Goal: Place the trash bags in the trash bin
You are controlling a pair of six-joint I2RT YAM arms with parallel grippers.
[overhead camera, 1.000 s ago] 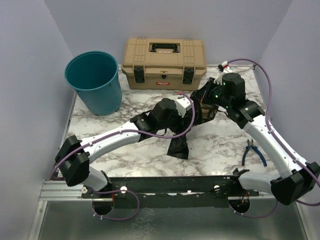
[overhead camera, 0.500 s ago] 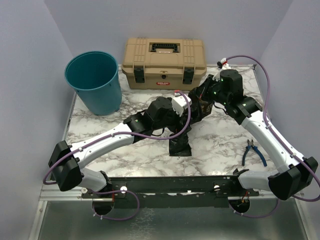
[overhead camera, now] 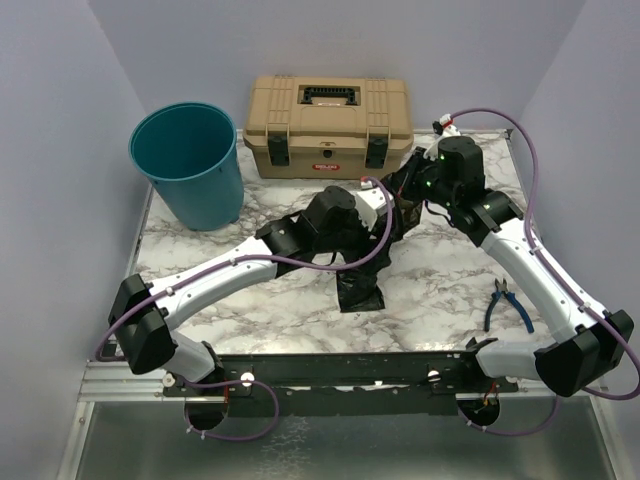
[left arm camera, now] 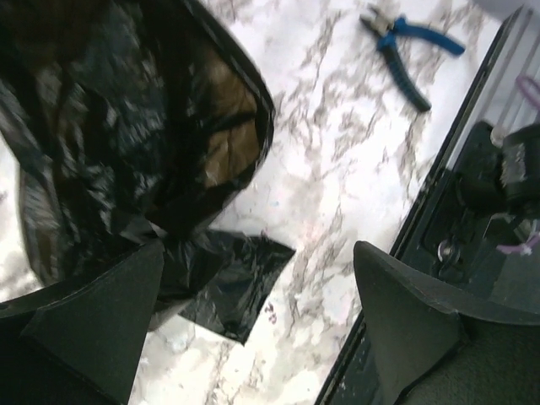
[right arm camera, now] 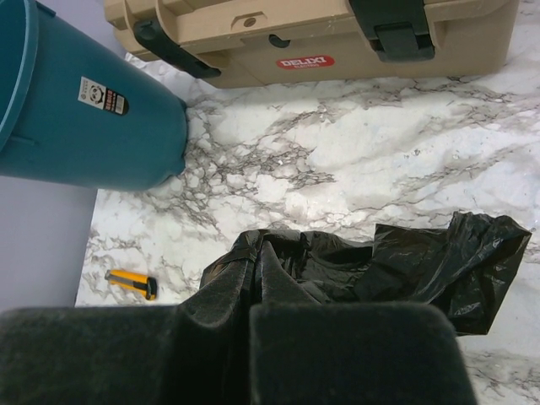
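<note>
My right pincer (right arm camera: 249, 308) pinches the crinkly black plastic trash bag (right arm camera: 405, 261); my left pincer (left arm camera: 257, 278) gapes empty beside it. From the bag, the tan latched toolbox (overhead camera: 328, 125) sits at twelve o'clock and the round teal plastic bin (overhead camera: 200, 190) at ten.

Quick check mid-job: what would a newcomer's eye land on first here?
A black trash bag drapes mid-table from the shut right gripper, with the left gripper gaping wide beside it. The teal bin stands at the far left, beside a tan toolbox.
</note>
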